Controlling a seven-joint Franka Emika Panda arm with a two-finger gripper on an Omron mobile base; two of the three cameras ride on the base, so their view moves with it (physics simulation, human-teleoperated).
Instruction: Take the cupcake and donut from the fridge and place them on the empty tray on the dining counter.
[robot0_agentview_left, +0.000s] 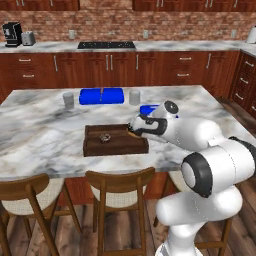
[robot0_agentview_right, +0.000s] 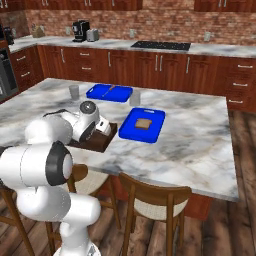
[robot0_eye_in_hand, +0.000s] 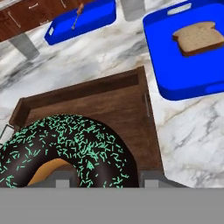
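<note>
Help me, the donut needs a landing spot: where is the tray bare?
The tray floor is bare ahead of the held donut, up to its far rim. The cupcake sits mid-tray. Outside, the blue board with the bread crowds one side.

tray (robot0_eye_in_hand: 109, 105) floor bare ahead, blue board w/ bread (robot0_eye_in_hand: 192, 48) just right, cupcake (robot0_agentview_left: 105, 137) mid-tray

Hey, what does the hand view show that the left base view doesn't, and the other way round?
Hand view: the donut close up at the pincer, dark glaze with green sprinkles, and a bread slice on a blue tray. Left base view: the stools, the stovetop, and a small brownish thing, likely the cupcake, lying in the wooden tray. Both: that wooden tray on the marble dining counter.
</note>
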